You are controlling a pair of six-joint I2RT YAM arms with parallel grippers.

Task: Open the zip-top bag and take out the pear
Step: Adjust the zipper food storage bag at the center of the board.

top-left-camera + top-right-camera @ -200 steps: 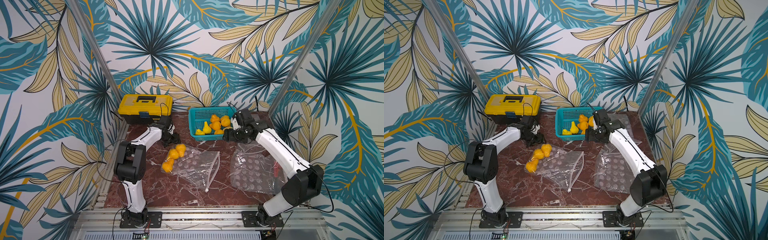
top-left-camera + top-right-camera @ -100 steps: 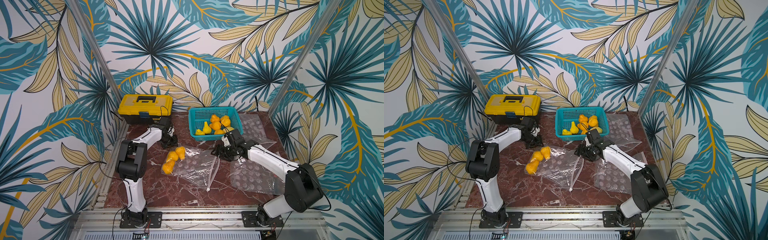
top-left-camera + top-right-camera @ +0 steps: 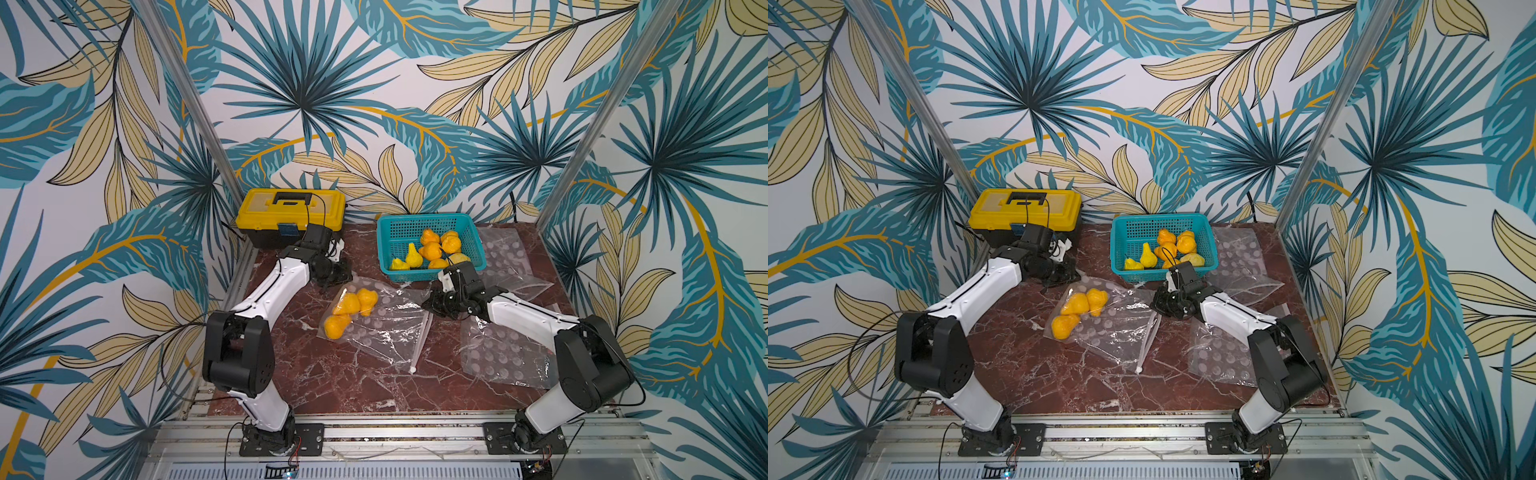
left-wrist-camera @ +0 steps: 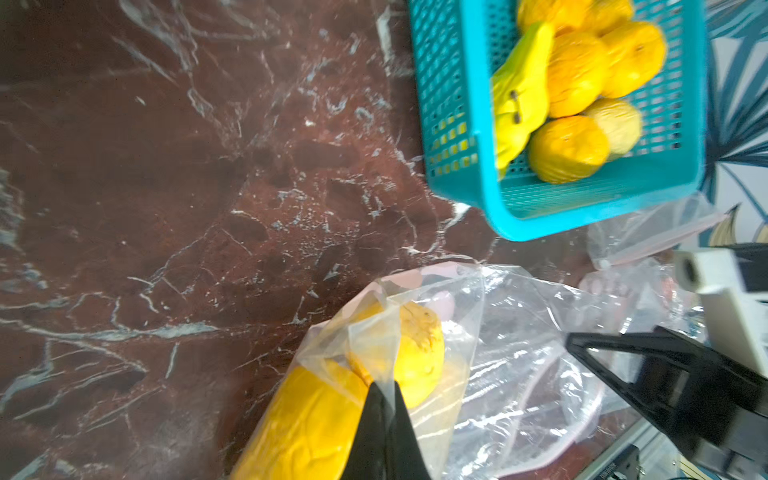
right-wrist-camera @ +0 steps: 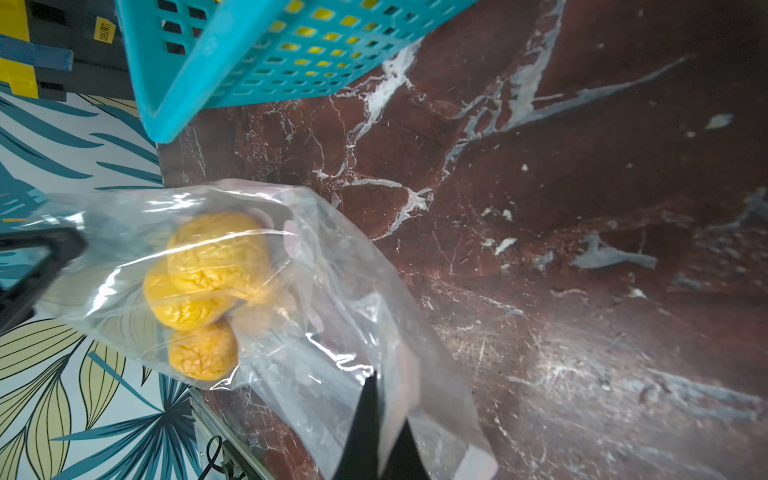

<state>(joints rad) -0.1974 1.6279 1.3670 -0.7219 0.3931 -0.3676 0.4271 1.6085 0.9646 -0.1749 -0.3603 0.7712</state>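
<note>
**Plastic bag pinched from two sides**

In both top views we see the zip-top bag held up off the marble surface, just in front of the teal basket. Three orange pears sit inside its left end.

In the left wrist view, our left gripper is clamped together on the bag's film beside a pear.

In the right wrist view, our right gripper is pinched together on the film at the opposite side.

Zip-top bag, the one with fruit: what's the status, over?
Left gripper, right gripper both shut on zip-top bag film. Three pears inside. Teal basket just behind, nothing blocking.
</note>
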